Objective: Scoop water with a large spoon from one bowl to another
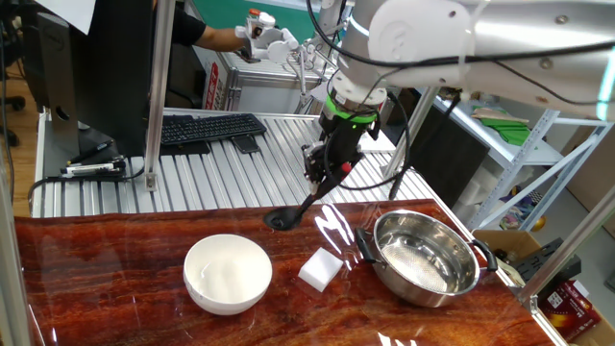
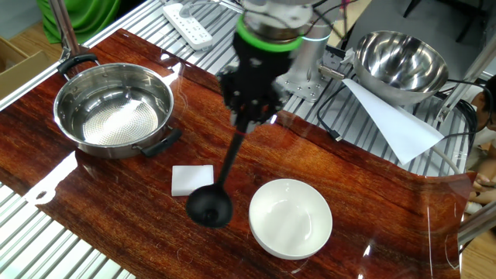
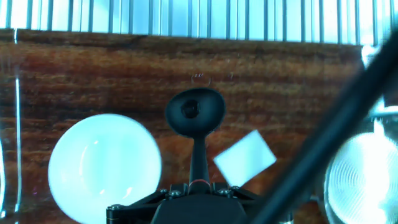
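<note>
Gripper (image 2: 246,116) jaws were clamped on the handle of the ladle (image 2: 211,203), its cup hanging above bare tabletop between the white bowl (image 2: 291,218) and the steel bowl (image 2: 114,111), beside a white block (image 2: 192,180). Judged step: setting the ladle down; whether the cup held water could not be told. Next move likely called for lowering it to the tabletop, clearing block and bowl rims; open room lay all around.

Arm (image 1: 452,34): glossy white rounded casings. Wrist: bright green ring (image 2: 267,35). Black gripper (image 1: 322,173), black cables trailing, small screws on jaw base.
</note>
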